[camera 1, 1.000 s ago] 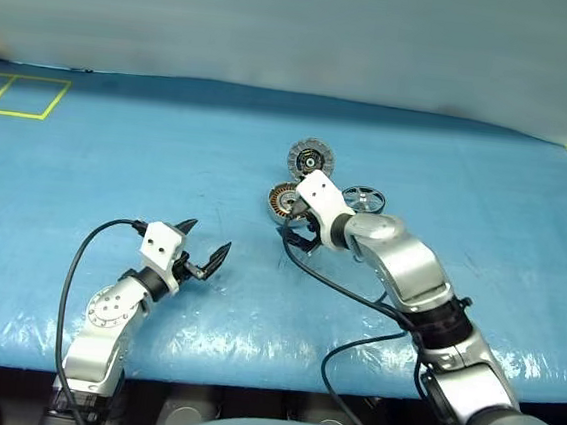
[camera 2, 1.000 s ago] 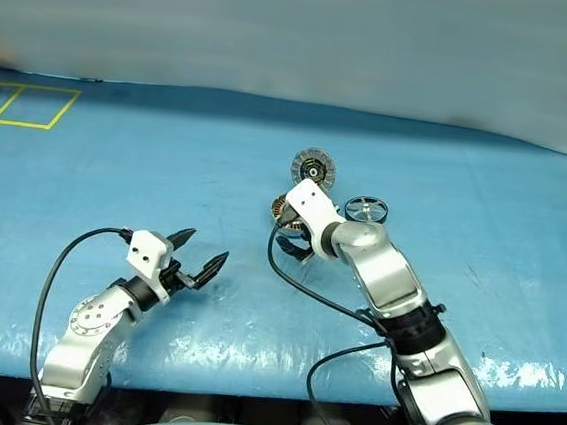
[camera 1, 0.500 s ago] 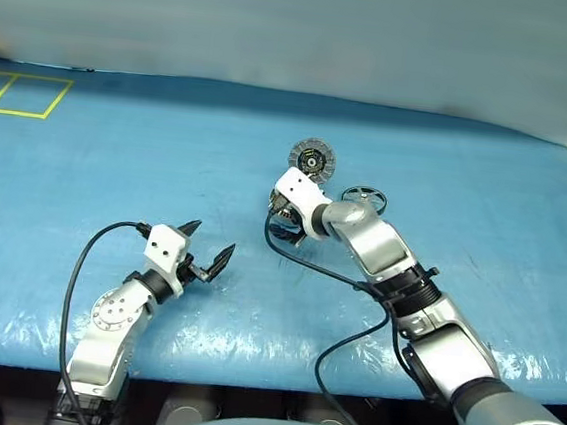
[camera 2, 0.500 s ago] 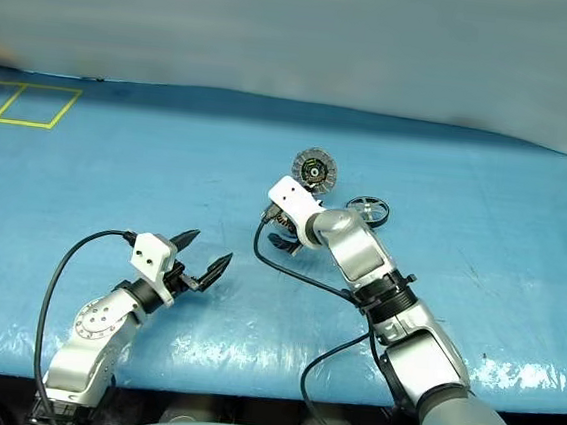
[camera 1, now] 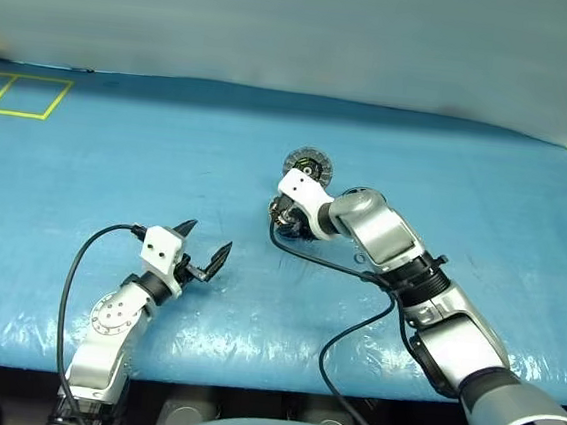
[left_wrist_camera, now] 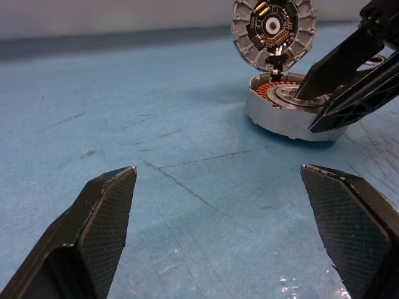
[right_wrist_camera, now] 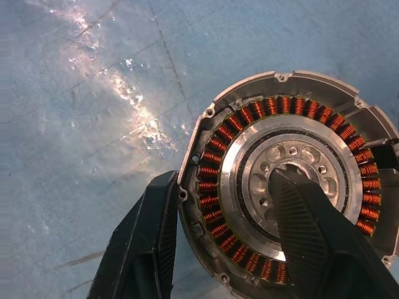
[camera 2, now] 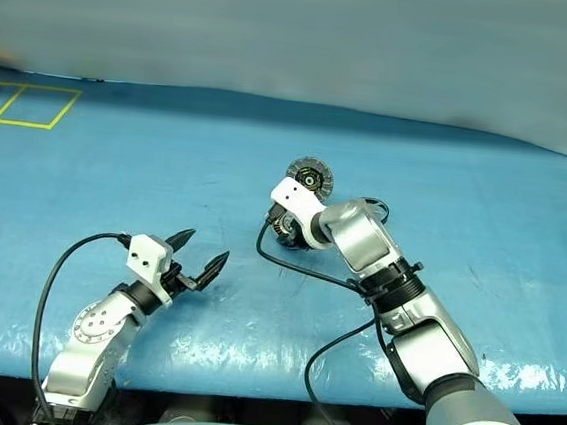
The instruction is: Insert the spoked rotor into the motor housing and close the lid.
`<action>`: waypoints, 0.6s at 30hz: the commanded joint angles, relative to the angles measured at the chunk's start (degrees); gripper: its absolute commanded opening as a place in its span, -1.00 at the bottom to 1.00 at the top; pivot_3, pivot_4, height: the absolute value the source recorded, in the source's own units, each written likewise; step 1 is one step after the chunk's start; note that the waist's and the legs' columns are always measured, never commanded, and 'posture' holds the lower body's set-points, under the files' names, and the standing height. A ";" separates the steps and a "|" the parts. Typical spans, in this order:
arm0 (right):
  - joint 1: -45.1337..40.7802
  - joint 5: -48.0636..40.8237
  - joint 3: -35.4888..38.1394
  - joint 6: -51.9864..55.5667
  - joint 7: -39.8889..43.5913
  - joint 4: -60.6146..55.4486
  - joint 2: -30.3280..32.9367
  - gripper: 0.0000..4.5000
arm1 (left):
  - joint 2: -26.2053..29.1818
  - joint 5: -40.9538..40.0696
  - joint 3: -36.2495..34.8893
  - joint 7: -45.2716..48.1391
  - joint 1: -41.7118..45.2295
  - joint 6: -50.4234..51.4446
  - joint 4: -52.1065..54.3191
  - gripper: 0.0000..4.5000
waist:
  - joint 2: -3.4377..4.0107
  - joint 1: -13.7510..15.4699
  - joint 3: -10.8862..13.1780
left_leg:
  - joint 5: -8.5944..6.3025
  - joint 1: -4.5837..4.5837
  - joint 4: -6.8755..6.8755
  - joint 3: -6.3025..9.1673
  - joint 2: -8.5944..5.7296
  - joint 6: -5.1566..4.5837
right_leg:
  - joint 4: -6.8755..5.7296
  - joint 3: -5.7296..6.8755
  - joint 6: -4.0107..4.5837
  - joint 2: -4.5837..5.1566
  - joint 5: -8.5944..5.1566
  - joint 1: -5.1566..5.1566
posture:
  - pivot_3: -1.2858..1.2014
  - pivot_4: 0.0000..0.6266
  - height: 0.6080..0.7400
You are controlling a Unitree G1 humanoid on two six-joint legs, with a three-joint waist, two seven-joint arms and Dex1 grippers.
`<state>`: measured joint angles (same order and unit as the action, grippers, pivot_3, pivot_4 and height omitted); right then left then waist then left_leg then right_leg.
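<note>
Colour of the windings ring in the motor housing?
Copper-orange, ringing a silver hub in the motor housing; clearest in the right wrist view.

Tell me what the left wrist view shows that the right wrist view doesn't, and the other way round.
Left wrist view: the lid standing upright behind the housing, inner face toward the camera, and the left end effector, fingers spread wide above the cover. Right wrist view: a look straight down into the housing, at its ring of copper windings and holed silver hub. Both: the motor housing, the blue table cover, and the right end effector, one finger outside the housing's rim, the other over its hub.
</note>
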<state>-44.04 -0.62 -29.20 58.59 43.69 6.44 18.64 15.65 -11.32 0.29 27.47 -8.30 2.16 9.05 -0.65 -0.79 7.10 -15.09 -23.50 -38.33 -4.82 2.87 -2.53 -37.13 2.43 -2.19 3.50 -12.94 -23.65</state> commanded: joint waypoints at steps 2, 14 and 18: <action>7.83 -1.76 -3.79 7.37 -0.53 -7.19 -0.04 -0.16 | 0.09 -0.37 -0.88 -0.49 -0.39 -1.01 1.86 1.00 | -0.06 -0.02 -0.09 | 0.00 0.03 0.03 0.00 0.01 0.00 | 0.00 0.01 0.01 0.00 -0.01 0.01 | 0.03 -0.52 1.00; 21.89 -3.64 -5.40 16.10 -8.17 -26.68 -0.34 -0.16 | 0.24 -0.37 -0.52 -0.41 -0.17 -0.31 1.91 1.00 | -0.23 -0.05 -0.46 | -0.02 0.61 0.26 -0.02 0.08 0.07 | 0.14 0.10 0.56 0.12 -0.34 0.20 | 0.03 -0.52 1.00; 22.72 -4.68 -5.31 17.29 -9.24 -30.25 -0.79 -0.16 | 0.22 -0.31 -0.38 -0.33 0.07 -0.15 1.70 1.00 | -0.24 -0.01 -0.47 | -0.03 0.59 0.31 -0.01 0.07 0.07 | 0.19 0.10 0.57 0.30 -0.34 0.19 | 0.03 -0.52 1.00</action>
<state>-23.90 -2.16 -31.14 71.94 33.62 -25.34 17.82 15.87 -11.37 -0.09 27.22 -8.76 2.30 9.09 -0.89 -0.79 6.63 -15.12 -22.92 -37.98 -4.83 2.95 -2.46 -36.93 2.53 -1.62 3.86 -13.28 -23.48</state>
